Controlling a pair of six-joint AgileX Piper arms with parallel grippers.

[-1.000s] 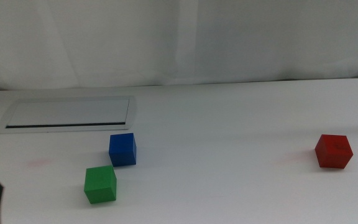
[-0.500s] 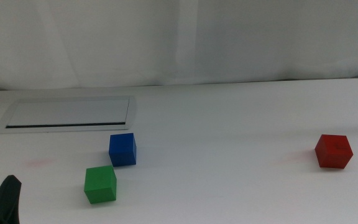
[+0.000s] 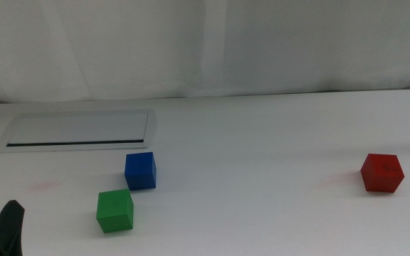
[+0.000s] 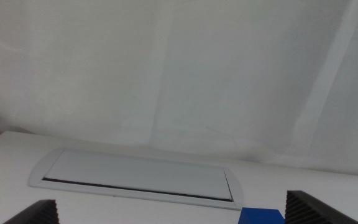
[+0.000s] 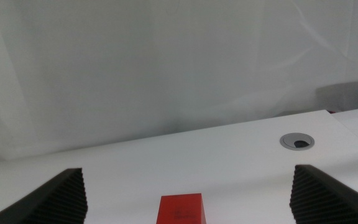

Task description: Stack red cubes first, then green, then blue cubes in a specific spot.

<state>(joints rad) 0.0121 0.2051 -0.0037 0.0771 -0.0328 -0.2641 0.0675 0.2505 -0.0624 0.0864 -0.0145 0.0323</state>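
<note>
Stacking not begun: red cube (image 3: 382, 172) alone on the table's right side, well apart from green cube (image 3: 114, 210) and blue cube (image 3: 140, 171), which sit near each other on the left, blue slightly farther back, not touching. Nothing stacked, nothing held.

Right gripper (image 5: 188, 199) out of the middle view, jaws spread wide in its wrist view, red cube centred between them and ahead. Best handled by going straight in, squaring the jaws to two opposite flat faces, lowering until the pads straddle the middle of the cube, then closing; off-centre grip likely to twist it.

Left gripper (image 4: 173, 214) low at the near left edge, one dark jaw tip showing in the middle view, jaws spread, blue cube's top just visible between them. Probably waiting.

Containers: none. Only a flat closed cable hatch (image 3: 77, 130) set into the table behind the blue cube, and a round grommet (image 5: 296, 141) beyond the red cube; nothing resting on either.
</note>
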